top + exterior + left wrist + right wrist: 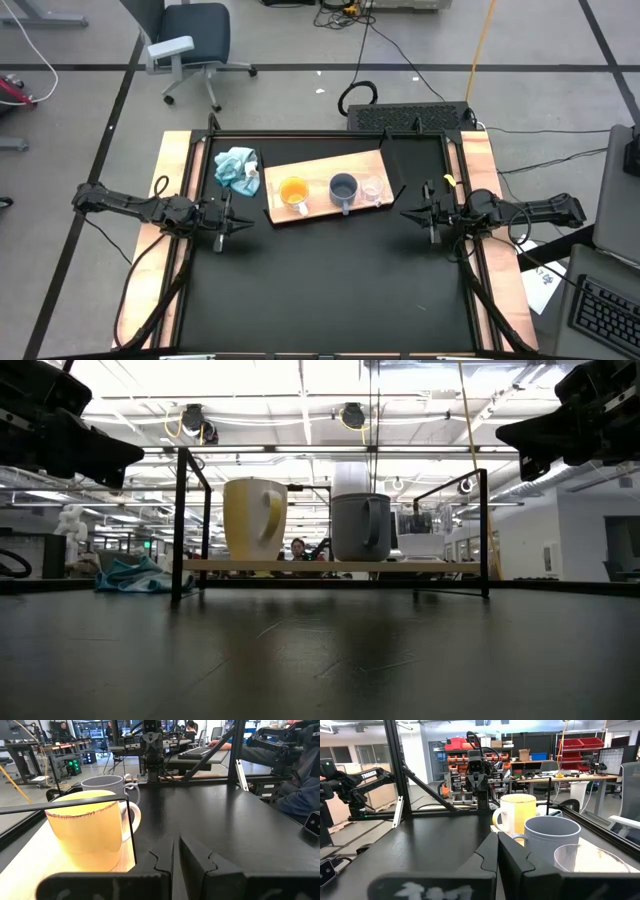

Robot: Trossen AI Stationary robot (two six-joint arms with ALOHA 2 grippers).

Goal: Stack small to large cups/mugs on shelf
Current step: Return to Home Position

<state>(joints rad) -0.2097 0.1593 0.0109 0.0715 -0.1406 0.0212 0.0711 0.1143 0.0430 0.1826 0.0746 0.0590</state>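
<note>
The orange mug (293,192), the grey-blue mug (343,188) and the small clear glass cup (372,191) stand upright in a row on the light-wood shelf (320,170) at the table's far middle. My left gripper (244,228) is shut and empty at the table's left, near the orange mug (90,830). My right gripper (407,212) is shut and empty at the right, near the glass cup (590,862). In the low view the orange mug (254,518) and grey-blue mug (360,525) rest on the raised shelf (330,565).
A light-blue cloth (237,167) lies crumpled at the far left, beside the shelf. A black metal frame (180,520) stands around the shelf. Pale wooden rails (170,190) run along both table sides. The black tabletop (330,290) in front is bare.
</note>
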